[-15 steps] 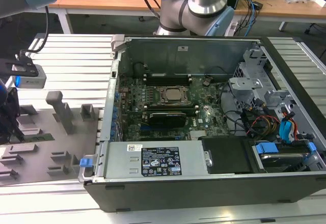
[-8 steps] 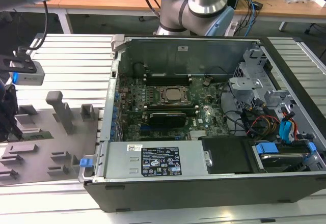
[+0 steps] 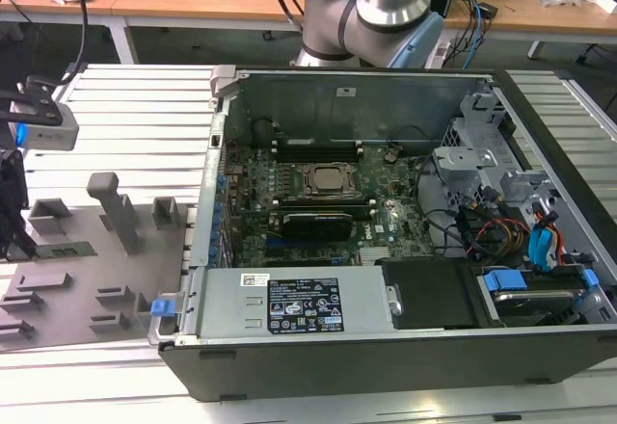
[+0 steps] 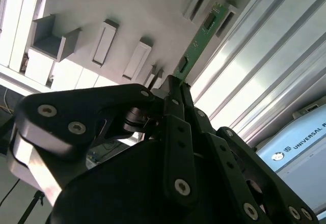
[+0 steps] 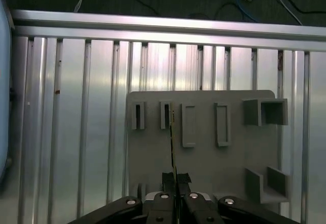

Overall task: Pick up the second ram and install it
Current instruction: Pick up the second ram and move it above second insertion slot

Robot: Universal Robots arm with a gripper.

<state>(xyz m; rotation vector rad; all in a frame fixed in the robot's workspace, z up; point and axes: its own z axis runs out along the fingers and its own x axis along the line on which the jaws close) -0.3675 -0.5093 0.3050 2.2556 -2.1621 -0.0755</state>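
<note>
Grey tray (image 5: 214, 173) below; gripper (image 5: 175, 177) clamped on the second ram (image 4: 199, 39), jutting beyond its fingertips.

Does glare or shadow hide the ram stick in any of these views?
Second wrist view: fixture plate and ribbed table wash out bright, the gripper is a dark silhouette, yet the second ram in its jaws reads green. First wrist view: even light, the ram edge-on as a thin line. Exterior view: the computer case interior is shaded.
</note>
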